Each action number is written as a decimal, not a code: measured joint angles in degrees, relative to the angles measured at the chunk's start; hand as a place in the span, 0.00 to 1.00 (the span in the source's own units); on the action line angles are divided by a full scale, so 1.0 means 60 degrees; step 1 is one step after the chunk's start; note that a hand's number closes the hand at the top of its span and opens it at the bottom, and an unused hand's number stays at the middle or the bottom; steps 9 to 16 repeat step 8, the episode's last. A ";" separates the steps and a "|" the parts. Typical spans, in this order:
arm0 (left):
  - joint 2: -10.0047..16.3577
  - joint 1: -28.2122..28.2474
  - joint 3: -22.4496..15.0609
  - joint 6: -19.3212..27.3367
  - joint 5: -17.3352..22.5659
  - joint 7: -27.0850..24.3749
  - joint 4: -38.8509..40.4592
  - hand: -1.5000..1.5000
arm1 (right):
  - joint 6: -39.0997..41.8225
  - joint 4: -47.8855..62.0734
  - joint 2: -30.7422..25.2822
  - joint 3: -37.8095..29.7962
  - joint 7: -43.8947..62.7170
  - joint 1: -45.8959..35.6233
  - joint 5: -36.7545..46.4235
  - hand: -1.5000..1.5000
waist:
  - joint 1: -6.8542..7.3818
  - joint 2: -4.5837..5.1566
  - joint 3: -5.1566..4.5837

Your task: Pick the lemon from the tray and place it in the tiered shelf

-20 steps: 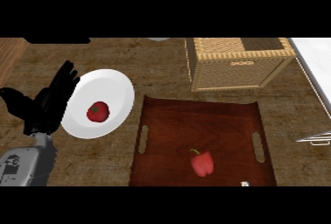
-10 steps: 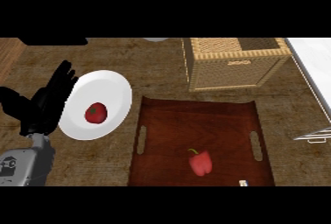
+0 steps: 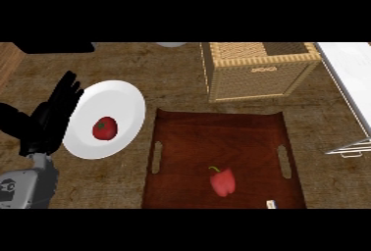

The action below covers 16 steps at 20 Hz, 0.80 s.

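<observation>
Red bell pepper [image 3: 223, 182] on dark brown wooden tray [image 3: 217, 142]; red tomato [image 3: 104, 128] on round white plate [image 3: 116, 95].
Pepper lying alone in middle of tray's near half, well apart from woven wicker basket [image 3: 253, 81] beyond it on brown tabletop [image 3: 174, 78]; basket's inside mostly hidden; small plaque on its wall, too small to read; black left hand [image 3: 47, 125] resting just beside plate's left rim, fingers straight, holding nothing; white wire shelf [image 3: 348, 98] at right edge.

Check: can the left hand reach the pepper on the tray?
Probably yes: the pepper lies uncovered on the tray; the left hand, open beside the plate, only has that plate to clear.
</observation>
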 measured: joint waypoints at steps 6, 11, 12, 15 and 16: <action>0.0033 -0.0130 0.0054 -0.0047 -0.0012 0.0047 0.0075 0.50 | 0.1749 -0.0080 -0.0112 -0.1409 -0.1092 0.1423 -0.0978 0.00 | 0.0055 0.0022 0.0002; -0.0055 -0.0074 -0.0028 -0.0047 -0.0084 -0.0051 0.0103 0.50 | 0.2092 -0.0222 0.0092 -0.1599 -0.1685 0.1844 -0.0953 0.00 | 0.0088 0.0030 -0.0001; -0.0055 -0.0074 -0.0028 -0.0047 -0.0084 -0.0051 0.0103 0.50 | 0.2092 -0.0222 0.0092 -0.1599 -0.1685 0.1844 -0.0953 0.00 | 0.0088 0.0030 -0.0001; -0.0055 -0.0074 -0.0028 -0.0047 -0.0084 -0.0051 0.0103 0.50 | 0.2092 -0.0222 0.0092 -0.1599 -0.1685 0.1844 -0.0953 0.00 | 0.0088 0.0030 -0.0001; -0.0055 -0.0074 -0.0028 -0.0047 -0.0084 -0.0051 0.0103 0.50 | 0.2092 -0.0222 0.0092 -0.1599 -0.1685 0.1844 -0.0953 0.00 | 0.0088 0.0030 -0.0001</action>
